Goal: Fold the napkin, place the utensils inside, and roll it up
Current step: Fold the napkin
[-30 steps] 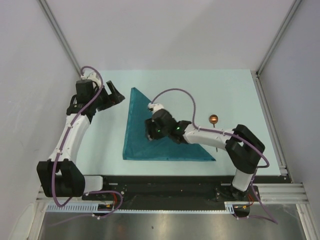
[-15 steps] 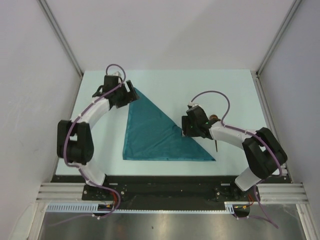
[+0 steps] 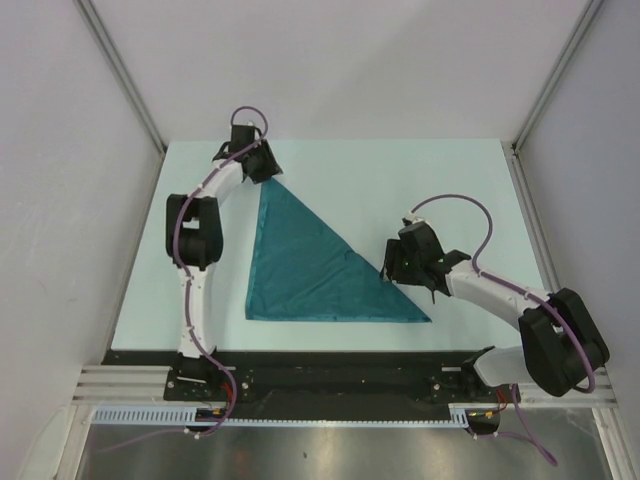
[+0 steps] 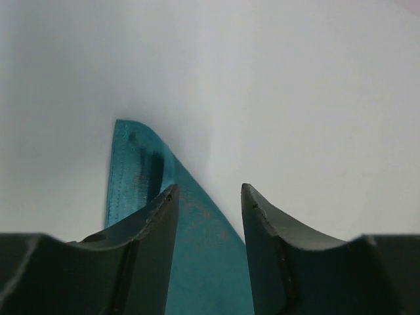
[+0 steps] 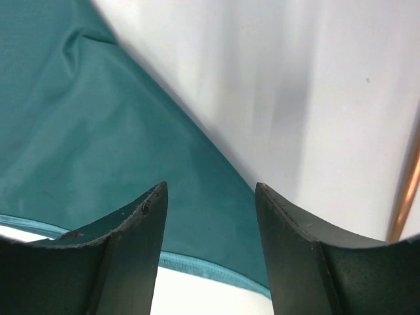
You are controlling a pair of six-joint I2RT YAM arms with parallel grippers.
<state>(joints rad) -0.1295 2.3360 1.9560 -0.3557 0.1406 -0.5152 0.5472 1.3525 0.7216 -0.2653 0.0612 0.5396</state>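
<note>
**Desk:** What's at far left?

**Photographer:** The left gripper (image 3: 263, 172) reaches to the far-left part of the pale tabletop (image 3: 450, 180). It is poised over the far tip of the teal, slightly shiny cloth napkin (image 3: 300, 270). Its jaws stand partly apart and straddle that tip, with nothing visibly pinched between them.

**Desk:** And the napkin itself?

**Photographer:** It lies flat as a triangle, so the fold looks done. One straight side runs down the left and another along the near edge. The long slanted edge runs from the far-left tip to the near-right corner.

**Desk:** The right side?

**Photographer:** The right gripper (image 3: 392, 268) hangs over that slanted edge, toward its near-right end. Its jaws are wide and empty, with cloth to its left and bare table to its right.

**Desk:** Where's the spoon?

**Photographer:** The small copper-and-dark spoon (image 5: 405, 190) is just right of that gripper, off the cloth. From above it is mostly hidden under the right arm. The wrist camera catches only a copper sliver at its right margin.

**Desk:** Which arm takes it?

**Photographer:** The right arm is plainly nearer. As I read it, the spoon must travel left onto the napkin. I cannot tell which way its handle points.
</note>
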